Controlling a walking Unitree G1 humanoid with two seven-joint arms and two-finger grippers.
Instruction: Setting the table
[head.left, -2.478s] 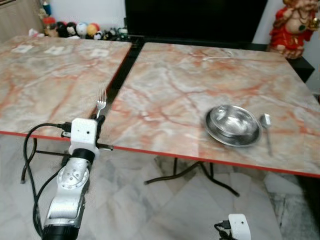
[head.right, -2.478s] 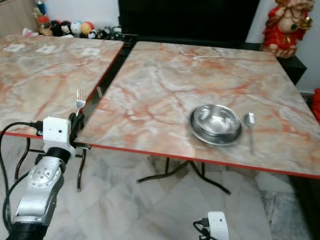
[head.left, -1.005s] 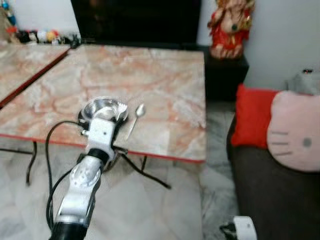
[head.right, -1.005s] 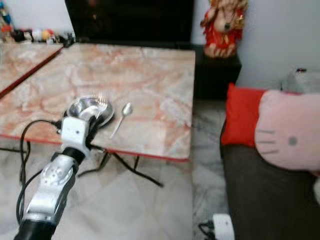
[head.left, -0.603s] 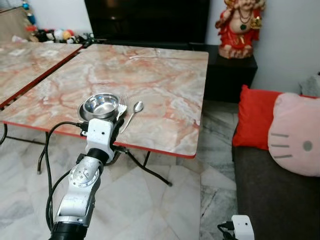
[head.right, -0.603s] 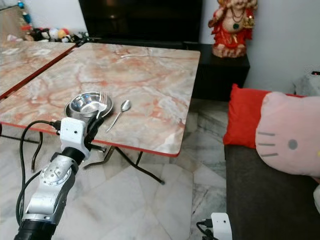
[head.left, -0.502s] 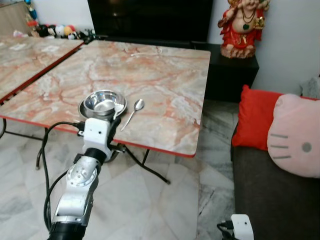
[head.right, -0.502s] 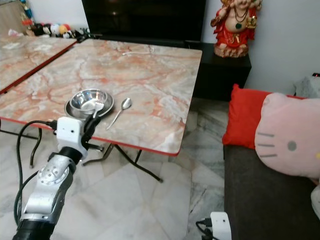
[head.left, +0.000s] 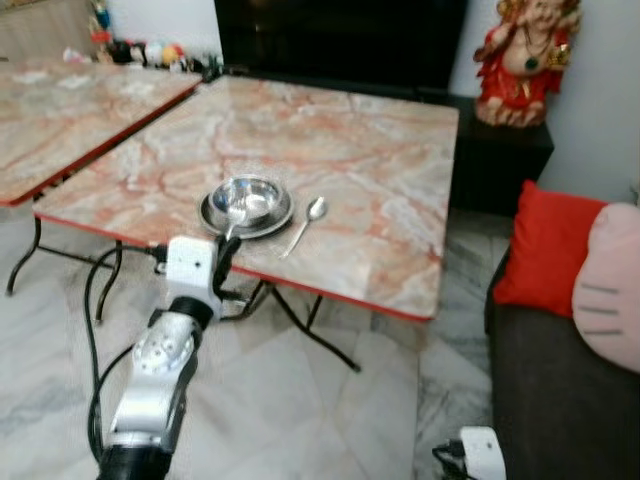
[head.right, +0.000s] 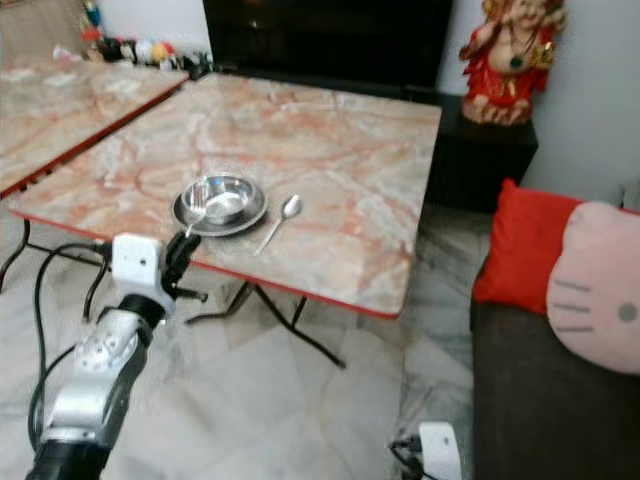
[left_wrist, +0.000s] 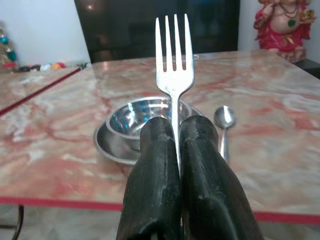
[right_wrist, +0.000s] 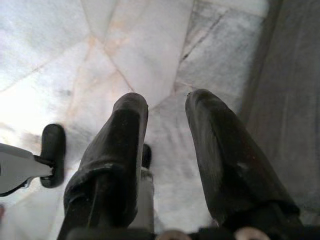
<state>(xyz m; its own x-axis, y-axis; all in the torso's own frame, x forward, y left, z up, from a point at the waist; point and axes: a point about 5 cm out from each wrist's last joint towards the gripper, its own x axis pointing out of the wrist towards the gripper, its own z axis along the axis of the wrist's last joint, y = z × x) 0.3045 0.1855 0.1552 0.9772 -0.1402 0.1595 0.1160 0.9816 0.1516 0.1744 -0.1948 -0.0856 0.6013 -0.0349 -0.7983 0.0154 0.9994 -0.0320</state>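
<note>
A steel bowl (head.left: 247, 203) rests on a flat steel plate near the front edge of the marbled table (head.left: 380, 170). Just to its right lies a spoon (head.left: 305, 222). My left gripper (head.left: 222, 256) is raised in front of the table's edge and is shut on a level fork (left_wrist: 172, 55), whose tines point forward in line with the bowl (left_wrist: 140, 117). The spoon (left_wrist: 224, 120) appears beside it in the left wrist view. My right gripper (right_wrist: 167, 107) hangs low over the floor tiles, open and with nothing between its fingers.
A second marbled table (head.left: 80, 110) stands to the left across a narrow gap. A red figurine (head.left: 528, 55) sits on a dark cabinet behind. On the right are a dark sofa (head.left: 560, 400), a red cushion (head.left: 545, 250) and a pink cushion (head.left: 612, 300). Marble floor lies ahead.
The whole picture has shifted: the camera has swung, so the table and bowl now sit further right and a little farther off. The left gripper still holds the fork level.
</note>
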